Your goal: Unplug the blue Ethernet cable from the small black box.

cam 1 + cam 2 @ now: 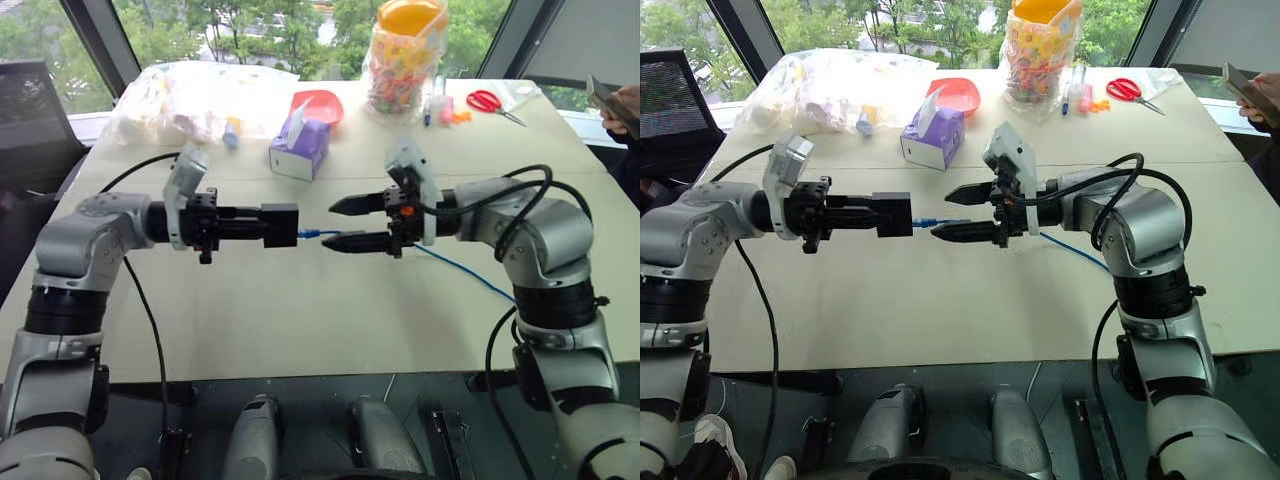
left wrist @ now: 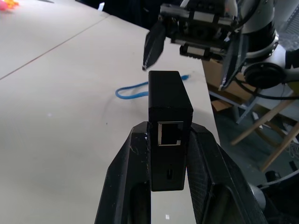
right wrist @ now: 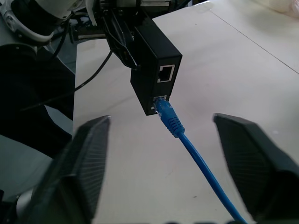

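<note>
**Black box held above the table, blue cable still plugged in**

The small black box (image 1: 279,225) is held clamped between the fingers of the left gripper (image 2: 170,154), raised above the beige table (image 1: 300,320). An empty port is seen on the box face in the left wrist view. The blue Ethernet cable (image 3: 187,140) is plugged into the lower port of the box end that faces the right gripper (image 1: 350,222); from there it is led down and away across the table toward the robot's right. The right gripper is held level, opposite the box, with its jaws spread wide on either side of the cable and nothing gripped between them.

Farther back, a purple tissue box (image 1: 299,146) is seen, then a red bowl (image 1: 320,103), a clear bag (image 1: 190,95), a candy jar (image 1: 405,60) and red-handled scissors (image 1: 488,101).
</note>
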